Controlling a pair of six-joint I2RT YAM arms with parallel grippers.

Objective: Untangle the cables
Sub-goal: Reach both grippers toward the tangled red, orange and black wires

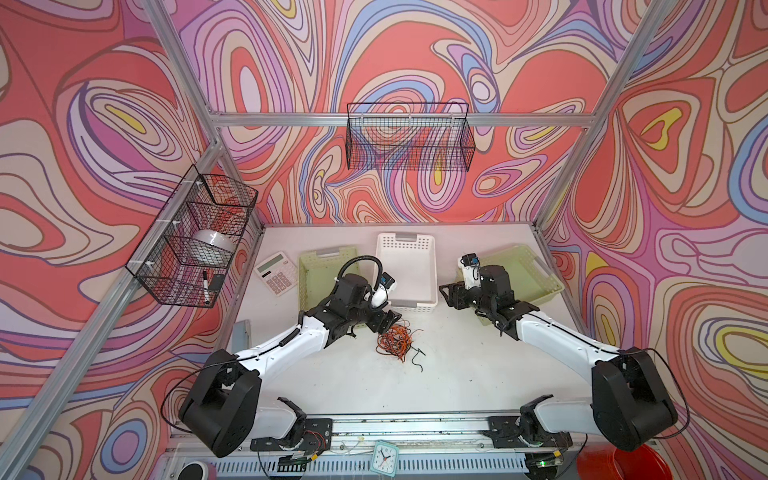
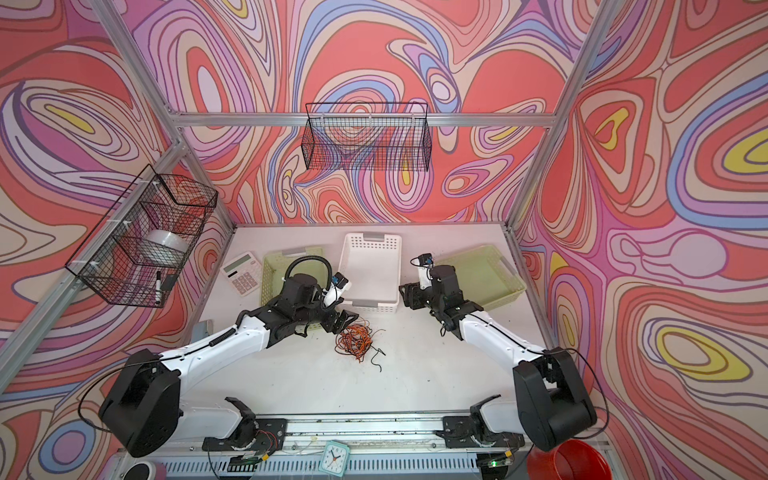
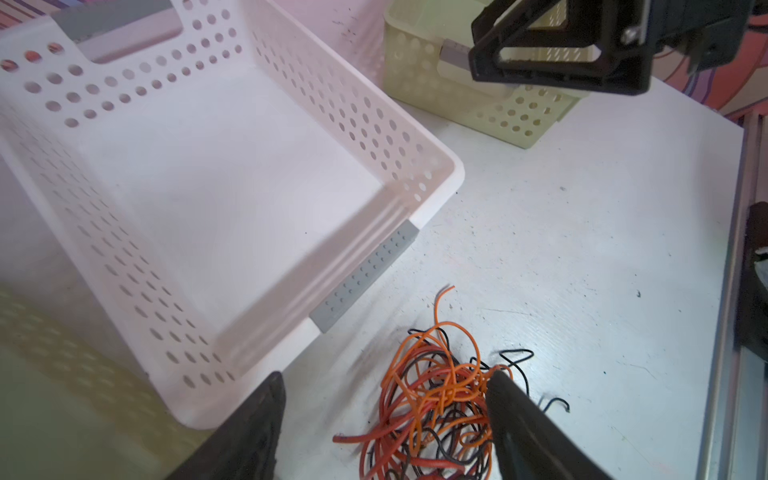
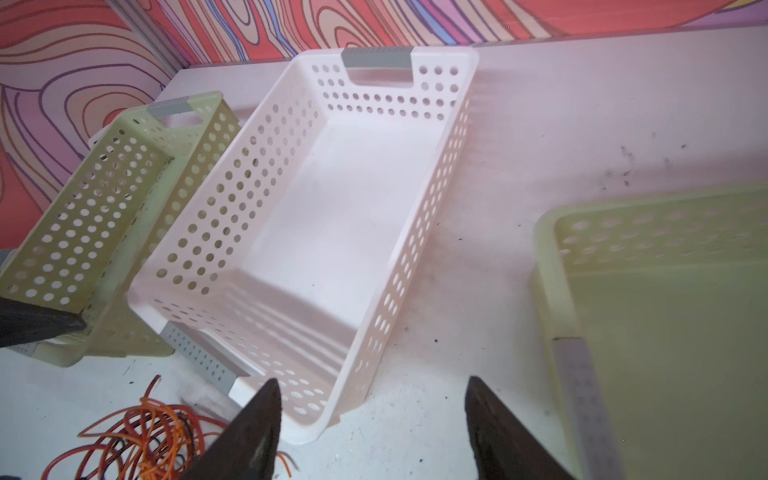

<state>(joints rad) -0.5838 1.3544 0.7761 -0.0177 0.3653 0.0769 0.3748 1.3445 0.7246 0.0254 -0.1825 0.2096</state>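
cables (image 3: 432, 399): thin, smooth sheathing with a slight shine; orange, red-brown and black
white basket (image 3: 332, 108): smooth perforated plastic with a soft sheen; grey matt handle strips
green basket (image 4: 104, 199): pale perforated plastic, duller
table (image 3: 582, 249): matt white top, scuffed, speckled with dark marks
wire basket (image 1: 409, 137), upper centre of the frame: black coated metal mesh
frame rail (image 1: 291, 119): bare brushed metal, probably aluminium
arm shell (image 1: 291, 353): glossy white plastic

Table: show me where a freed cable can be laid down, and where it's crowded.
Bare: the wide strip of table between the cable tangle and the base rail; also the patch between tangle and right arm. Crowded: the back row, calculator and three baskets, and the left gripper at the tangle.
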